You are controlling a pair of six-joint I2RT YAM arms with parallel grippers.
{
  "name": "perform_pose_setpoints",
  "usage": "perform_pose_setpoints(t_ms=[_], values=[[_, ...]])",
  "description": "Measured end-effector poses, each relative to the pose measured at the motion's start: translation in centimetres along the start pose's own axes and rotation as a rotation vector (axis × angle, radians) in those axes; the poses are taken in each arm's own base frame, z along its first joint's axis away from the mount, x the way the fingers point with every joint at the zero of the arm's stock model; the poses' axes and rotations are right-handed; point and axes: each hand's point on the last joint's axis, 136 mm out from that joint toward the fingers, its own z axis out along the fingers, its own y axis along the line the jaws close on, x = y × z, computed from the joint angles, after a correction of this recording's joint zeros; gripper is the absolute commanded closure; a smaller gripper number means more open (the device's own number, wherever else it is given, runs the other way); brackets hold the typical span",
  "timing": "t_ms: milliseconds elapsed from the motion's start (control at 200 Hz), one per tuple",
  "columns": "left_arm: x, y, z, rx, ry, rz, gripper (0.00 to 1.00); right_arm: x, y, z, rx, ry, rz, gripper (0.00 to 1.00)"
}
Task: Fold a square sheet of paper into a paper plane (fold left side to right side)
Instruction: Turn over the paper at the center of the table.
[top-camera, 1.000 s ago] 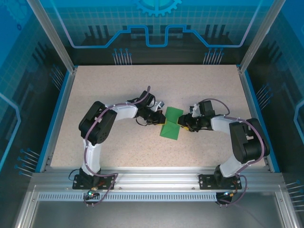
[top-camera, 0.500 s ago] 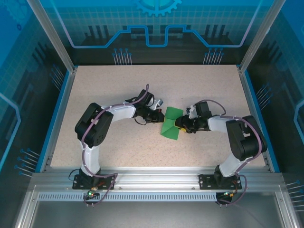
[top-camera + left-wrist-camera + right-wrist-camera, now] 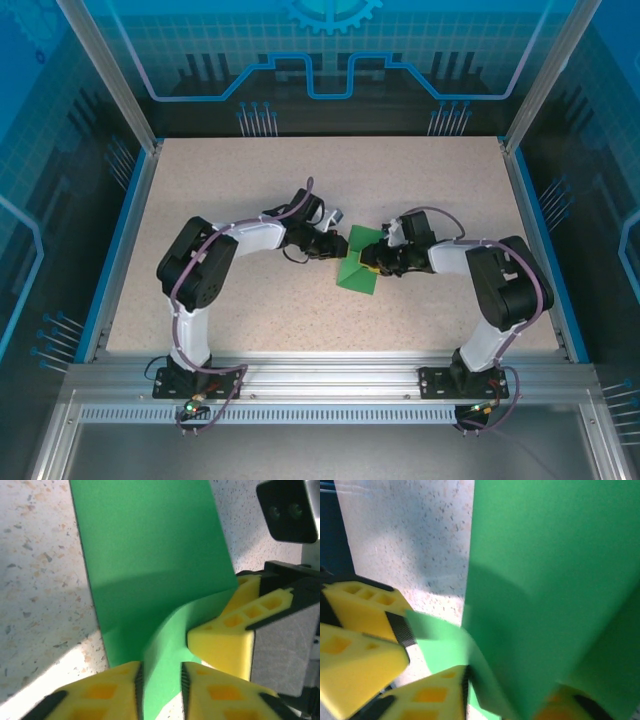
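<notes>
The square sheet of paper (image 3: 358,268) is bright green and lies mid-table, partly folded with one flap raised. My left gripper (image 3: 338,247) is at its left edge. In the left wrist view the left gripper (image 3: 161,690) is open, and a raised strip of the sheet (image 3: 150,555) runs loosely between the yellow fingers. My right gripper (image 3: 372,260) reaches in from the right. In the right wrist view the right gripper (image 3: 512,700) straddles the blurred sheet (image 3: 545,580) with its jaws apart, and its right finger is mostly hidden behind the paper.
A yellow finger of the right gripper (image 3: 225,640) rests on the sheet's edge close to the left fingers. The left gripper's fingers (image 3: 360,645) sit at the left of the right wrist view. Speckled tabletop (image 3: 250,180) surrounds the paper, bounded by blue rails (image 3: 125,240).
The left jaws, shut on the paper a second ago, have opened. The right gripper has slid left onto the sheet and its jaws have narrowed.
</notes>
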Motion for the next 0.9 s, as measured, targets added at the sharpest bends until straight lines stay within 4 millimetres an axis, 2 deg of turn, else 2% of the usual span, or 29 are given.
perform_pose_setpoints(t_ms=[150, 300, 525, 635, 760, 900], values=[[0.0, -0.1, -2.5, 0.011, -0.053, -0.017, 0.44, -0.2, 0.4, -0.2, -0.006, -0.006, -0.016, 0.92], [-1.6, -0.6, -8.3, 0.046, -0.213, -0.041, 0.3, -0.7, 2.2, -1.8, -0.02, -0.048, -0.094, 0.93], [-3.6, -3.1, -17.9, 0.127, -0.489, -0.015, 0.1, -3.2, 8.7, -7.3, -0.116, -0.222, -0.333, 0.93], [-3.9, -5.5, -21.5, 0.192, -0.574, 0.038, 0.07, -4.0, 12.1, -10.1, -0.18, -0.288, -0.443, 0.93], [-3.3, -8.9, -23.6, 0.294, -0.589, 0.129, 0.06, -4.0, 16.4, -12.6, -0.275, -0.314, -0.568, 0.93], [-2.7, -11.6, -24.5, 0.388, -0.558, 0.204, 0.05, -3.4, 21.1, -15.4, -0.388, -0.33, -0.702, 0.92]])
